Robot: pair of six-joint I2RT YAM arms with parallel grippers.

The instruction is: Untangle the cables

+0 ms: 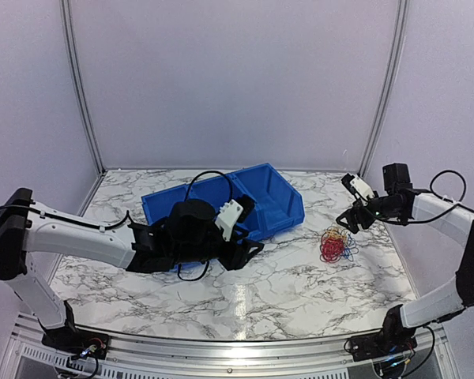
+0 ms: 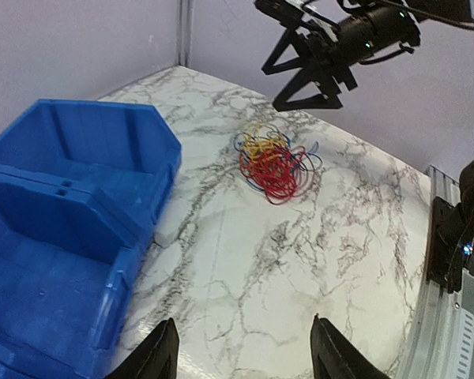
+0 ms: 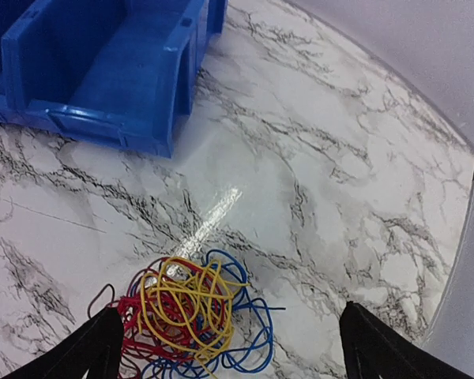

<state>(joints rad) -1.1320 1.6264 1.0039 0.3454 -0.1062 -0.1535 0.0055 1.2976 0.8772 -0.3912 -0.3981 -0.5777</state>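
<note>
The cables (image 3: 191, 316) lie tangled just below the right gripper (image 3: 231, 343), jaws apart.

A pair of joined blue plastic bins (image 1: 268, 201) sits on the white marble-patterned desk (image 1: 300, 300), toward its back and middle. A tangle of thin red, yellow and blue cables (image 1: 336, 245) lies on the desk to the right of the bins, apart from them. The left end effector (image 2: 245, 359) is just before the bins. The right end effector (image 1: 351, 221) hangs above the tangle, slightly behind it.
</note>
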